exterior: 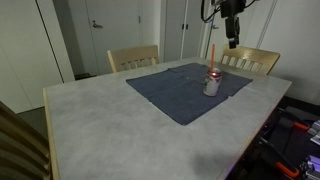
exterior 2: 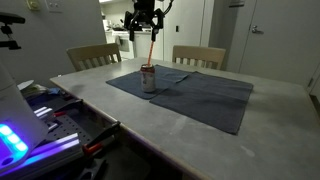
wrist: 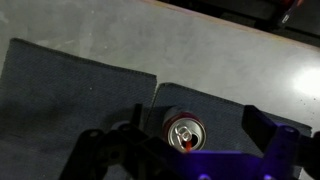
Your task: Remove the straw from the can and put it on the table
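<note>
The straw (exterior: 213, 56) stands nearly upright in the can (exterior: 212, 85), its upper half rising clear above the can's rim. The can sits on a dark blue mat (exterior: 170, 95) on the surface (exterior: 90, 122). My gripper (exterior: 232, 38) hangs high above the can, spread wide and holding nothing. In the wrist view the can's top shows between my fingers (wrist: 100, 150), and the straw there is probably just a red blur.

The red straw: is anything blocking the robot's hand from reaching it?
Nothing visible does. The gripper hangs open above the straw, which stands in the can, with only air between them.
</note>
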Robot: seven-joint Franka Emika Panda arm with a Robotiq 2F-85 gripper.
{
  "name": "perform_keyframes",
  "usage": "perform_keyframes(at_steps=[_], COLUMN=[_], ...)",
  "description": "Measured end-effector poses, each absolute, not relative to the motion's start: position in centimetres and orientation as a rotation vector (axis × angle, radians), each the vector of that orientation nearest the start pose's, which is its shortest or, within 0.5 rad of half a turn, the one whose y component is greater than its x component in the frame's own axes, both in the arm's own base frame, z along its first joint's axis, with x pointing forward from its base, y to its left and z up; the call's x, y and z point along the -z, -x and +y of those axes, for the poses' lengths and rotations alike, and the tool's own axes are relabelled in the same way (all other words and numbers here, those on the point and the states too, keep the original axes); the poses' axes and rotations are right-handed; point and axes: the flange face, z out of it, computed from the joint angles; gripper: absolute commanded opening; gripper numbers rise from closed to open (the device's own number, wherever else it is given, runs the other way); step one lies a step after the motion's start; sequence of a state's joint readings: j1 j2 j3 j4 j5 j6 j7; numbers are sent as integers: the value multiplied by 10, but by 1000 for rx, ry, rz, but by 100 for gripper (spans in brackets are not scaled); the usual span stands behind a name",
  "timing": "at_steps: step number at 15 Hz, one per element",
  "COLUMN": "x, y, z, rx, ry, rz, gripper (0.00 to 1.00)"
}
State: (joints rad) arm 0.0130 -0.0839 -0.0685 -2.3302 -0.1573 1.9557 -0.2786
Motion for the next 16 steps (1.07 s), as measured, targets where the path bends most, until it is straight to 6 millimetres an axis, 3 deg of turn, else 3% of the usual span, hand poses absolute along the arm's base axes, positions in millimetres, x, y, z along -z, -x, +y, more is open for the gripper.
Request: perform_keyframes(at_steps=[7,16], x=[-330,-322], y=[-462,-482], z=[-35,-27], rx=[-544,-265], ry=[3125,3080], rz=[-477,-419], gripper=[100,100])
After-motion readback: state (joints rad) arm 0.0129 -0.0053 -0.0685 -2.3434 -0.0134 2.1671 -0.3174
